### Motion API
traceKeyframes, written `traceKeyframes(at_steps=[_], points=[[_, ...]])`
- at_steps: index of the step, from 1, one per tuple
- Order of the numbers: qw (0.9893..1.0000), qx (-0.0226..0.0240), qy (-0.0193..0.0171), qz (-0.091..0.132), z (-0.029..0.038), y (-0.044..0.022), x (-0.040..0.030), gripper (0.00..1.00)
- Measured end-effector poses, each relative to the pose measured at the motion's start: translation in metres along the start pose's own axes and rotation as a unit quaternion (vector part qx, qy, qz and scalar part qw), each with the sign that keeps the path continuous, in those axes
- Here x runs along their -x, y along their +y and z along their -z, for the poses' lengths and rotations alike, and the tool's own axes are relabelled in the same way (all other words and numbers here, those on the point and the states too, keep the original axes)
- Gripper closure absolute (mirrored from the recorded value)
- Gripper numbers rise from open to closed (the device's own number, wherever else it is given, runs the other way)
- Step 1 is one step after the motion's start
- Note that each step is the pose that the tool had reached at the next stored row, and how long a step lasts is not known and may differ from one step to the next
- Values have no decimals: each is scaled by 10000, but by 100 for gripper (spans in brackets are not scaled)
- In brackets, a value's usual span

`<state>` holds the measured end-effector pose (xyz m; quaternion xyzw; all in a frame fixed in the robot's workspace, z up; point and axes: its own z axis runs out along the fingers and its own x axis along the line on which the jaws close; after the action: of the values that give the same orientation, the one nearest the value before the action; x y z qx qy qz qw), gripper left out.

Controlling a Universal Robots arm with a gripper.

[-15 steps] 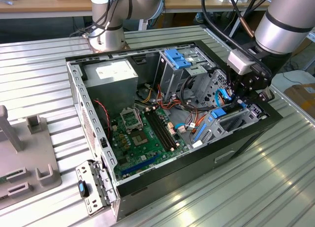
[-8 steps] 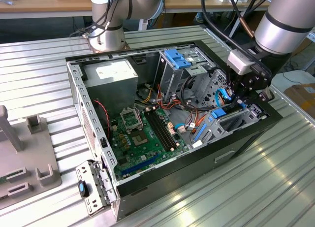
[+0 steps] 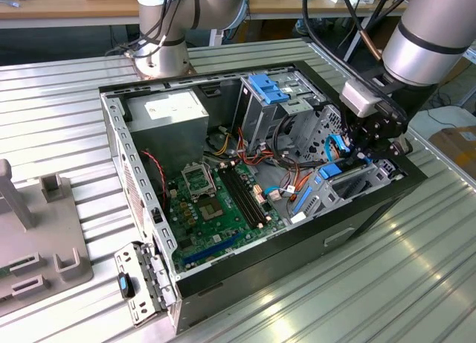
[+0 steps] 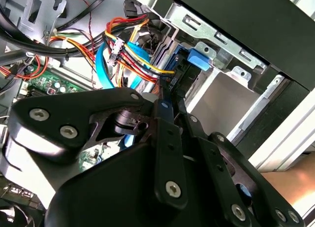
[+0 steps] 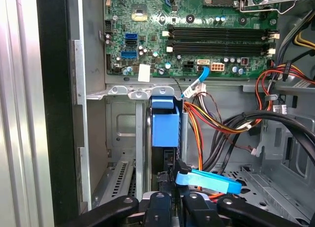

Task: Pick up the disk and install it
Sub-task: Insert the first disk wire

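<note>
1. Holding the disk (image 5: 165, 126) is what my pincer (image 5: 171, 187) seems to be doing. The two fingers are squeezed almost closed on its thin edge.
2. Where the disk is: it stands on its edge inside the metal bay (image 5: 123, 138), in the corner of the case (image 3: 297, 239). That corner is toward the exterior view's right.
3. Done, I think: the disk is off the surface (image 3: 74, 97) and is down in its slot.
4. Left, I think: I cannot tell if it is pushed all the way in. My pincer has not let go. I also cannot see a cable plugged into the disk.
5. In the first wrist view I look straight along the bay. I see the blue end of the disk, the board (image 5: 197, 15) past it, a flat blue cable (image 5: 211, 181) just beside my pincer, and a bunch of wires (image 5: 221, 118) next to the bay.
6. In the second wrist view I see my pincer (image 4: 165, 101) from behind. Its black links take up a lot of room, but a blue corner of the disk (image 4: 197, 57) peeks out by the bay wall, with the wires (image 4: 133, 54) close by.
7. In the exterior view I see the whole case lying open on the surface, and my pincer (image 3: 372, 146) reaching down to the disk (image 3: 335, 172). The wrist views do not give me that.
</note>
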<state>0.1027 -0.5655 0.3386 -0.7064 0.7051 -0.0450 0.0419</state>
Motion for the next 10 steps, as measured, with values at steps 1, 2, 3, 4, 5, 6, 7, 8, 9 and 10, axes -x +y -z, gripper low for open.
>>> traceKeyframes(at_steps=[1,2,3,4,5,6,7,8,9,10], points=[[10000,0,-1,0,-6,1,0,84],[10000,0,-1,0,-10,1,0,84],[10000,0,1,0,-15,2,-1,84],[10000,0,1,0,-18,3,-1,84],[10000,0,1,0,-19,3,-1,84],[10000,0,0,0,-20,3,0,84],[10000,0,0,0,-20,3,0,84],[10000,0,0,0,-21,3,0,84],[10000,1,-3,0,-23,3,0,82],[10000,0,-4,0,-25,3,0,82]])
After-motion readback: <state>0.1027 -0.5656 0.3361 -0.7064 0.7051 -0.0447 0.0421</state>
